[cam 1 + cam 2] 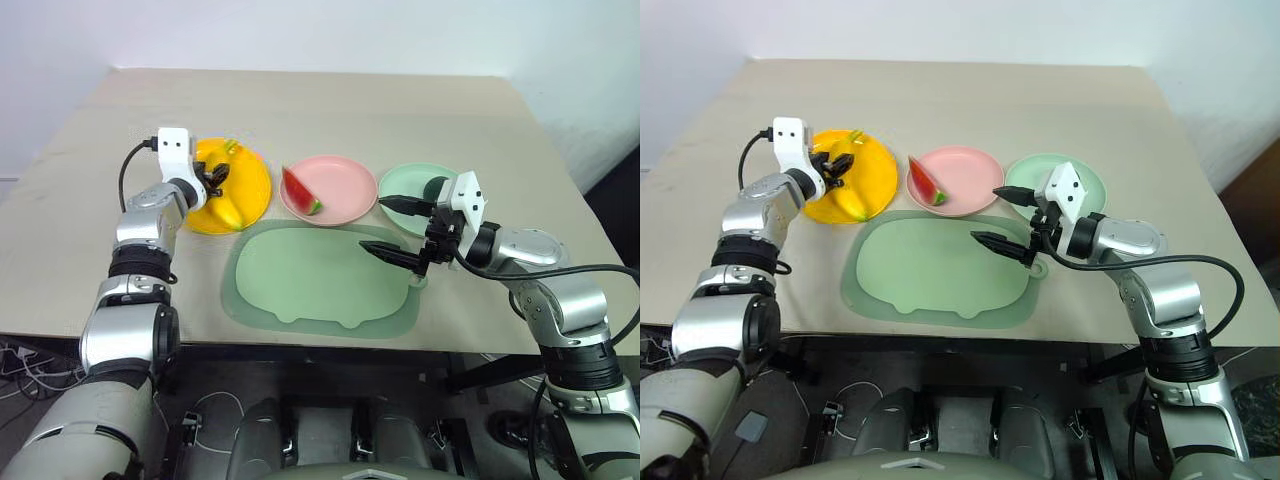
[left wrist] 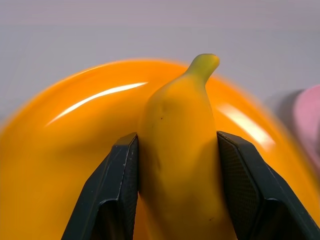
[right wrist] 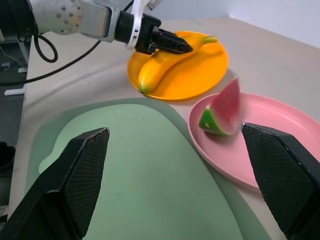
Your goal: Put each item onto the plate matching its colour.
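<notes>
Your left end effector (image 2: 177, 192) is clamped on the banana (image 2: 182, 165) over the yellow plate (image 1: 250, 185); your right end effector (image 1: 393, 228), fingers apart, hovers above the green mat (image 1: 310, 275) beside the pink plate (image 1: 340, 190) bearing the watermelon wedge (image 1: 299, 190).

text: none readable | labels: none | brands: none | numbers: none | signs: none

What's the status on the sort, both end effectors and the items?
Left end effector shut on banana over yellow plate. Right end effector open, empty, above mat. Watermelon on pink plate; avocado on green plate. Nothing in the way.
</notes>
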Controlling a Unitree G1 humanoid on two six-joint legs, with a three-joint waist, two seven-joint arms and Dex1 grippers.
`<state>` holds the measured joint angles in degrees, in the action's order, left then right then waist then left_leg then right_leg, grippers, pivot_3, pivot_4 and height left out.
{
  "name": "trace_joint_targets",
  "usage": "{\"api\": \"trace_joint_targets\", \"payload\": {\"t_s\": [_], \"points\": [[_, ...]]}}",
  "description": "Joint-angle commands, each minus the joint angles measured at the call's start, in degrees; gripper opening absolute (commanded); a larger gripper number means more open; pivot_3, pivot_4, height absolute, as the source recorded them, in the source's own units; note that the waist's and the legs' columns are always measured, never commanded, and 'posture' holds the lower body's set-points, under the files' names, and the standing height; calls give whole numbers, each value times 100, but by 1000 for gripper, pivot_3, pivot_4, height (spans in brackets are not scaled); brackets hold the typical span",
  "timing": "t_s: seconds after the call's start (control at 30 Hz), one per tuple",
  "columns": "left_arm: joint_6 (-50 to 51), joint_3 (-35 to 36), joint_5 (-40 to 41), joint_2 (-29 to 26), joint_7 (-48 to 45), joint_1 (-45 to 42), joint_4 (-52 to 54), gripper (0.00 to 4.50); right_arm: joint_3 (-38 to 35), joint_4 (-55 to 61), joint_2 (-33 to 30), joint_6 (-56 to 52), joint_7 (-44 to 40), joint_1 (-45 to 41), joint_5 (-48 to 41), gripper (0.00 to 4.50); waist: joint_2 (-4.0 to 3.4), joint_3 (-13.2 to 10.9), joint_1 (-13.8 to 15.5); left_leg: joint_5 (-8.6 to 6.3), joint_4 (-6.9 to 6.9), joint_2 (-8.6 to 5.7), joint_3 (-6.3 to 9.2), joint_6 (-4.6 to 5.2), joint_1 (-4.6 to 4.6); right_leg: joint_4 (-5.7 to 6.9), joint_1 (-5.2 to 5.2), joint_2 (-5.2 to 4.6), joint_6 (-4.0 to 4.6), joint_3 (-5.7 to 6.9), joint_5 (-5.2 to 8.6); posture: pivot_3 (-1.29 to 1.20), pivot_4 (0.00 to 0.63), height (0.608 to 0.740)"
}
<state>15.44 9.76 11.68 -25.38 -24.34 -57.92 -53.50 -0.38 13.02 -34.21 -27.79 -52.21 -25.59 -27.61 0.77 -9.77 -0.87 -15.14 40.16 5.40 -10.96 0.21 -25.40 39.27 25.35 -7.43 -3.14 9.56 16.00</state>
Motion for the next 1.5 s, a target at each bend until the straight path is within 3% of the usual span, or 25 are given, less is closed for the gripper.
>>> {"api": "trace_joint_targets", "payload": {"t_s": [0.03, 0.27, 0.57, 0.73, 0.97, 1.23, 1.5], "points": [[-145, -102, -203, 1, 13, -194, -160, 1985, -95, 188, -41, 56, 12, -20, -48, 4500, 0, 0, -4, 0, 0, 0, 0, 0, 0, 0, 0, 0, 0, 0, 0, 0, 150, 695], [-108, -47, -381, -56, 431, -281, -353, 1985, -115, 241, -44, 36, 55, 17, -64, 4500, 0, 0, -8, 0, 0, 0, 0, 0, 1, 1, 0, 0, 0, -2, 0, 0, 150, 695], [895, 12, -153, -181, 186, 322, 1272, 1985, -150, 366, -63, -25, 102, 72, -130, 4500, 0, 0, -13, 0, 0, 1, -1, 0, 0, 2, 2, 0, 0, -3, 0, 0, 150, 695], [1878, 57, -96, -321, 273, 911, 2691, 1985, -169, 349, -59, -39, 121, 20, -182, 4500, 0, 0, -3, 0, 2, 2, -1, 0, 0, 4, 2, 0, 0, -5, 0, 0, 150, 695], [1712, 142, -137, -326, 444, 1008, 2684, 1985, -105, 229, -8, 40, 103, -35, -138, 4500, 1, 0, 14, 0, 4, 2, 0, 0, 1, 6, 1, 0, 0, -4, 0, 0, 150, 695], [1654, 245, -41, -377, 480, 716, 2497, 4462, -101, 224, -18, 42, 82, -44, -133, 4500, 2, -1, 14, 0, 4, 2, -1, 0, 0, 6, 1, 0, 0, -4, 0, 0, 150, 695], [2012, 266, 77, -403, 449, 654, 2953, 4462, -149, 311, -33, 14, 114, 7, -171, 4500, 3, -1, 5, 0, 4, 2, -1, 0, 0, 6, 1, 0, 0, -4, 0, 0, 150, 695]]}}
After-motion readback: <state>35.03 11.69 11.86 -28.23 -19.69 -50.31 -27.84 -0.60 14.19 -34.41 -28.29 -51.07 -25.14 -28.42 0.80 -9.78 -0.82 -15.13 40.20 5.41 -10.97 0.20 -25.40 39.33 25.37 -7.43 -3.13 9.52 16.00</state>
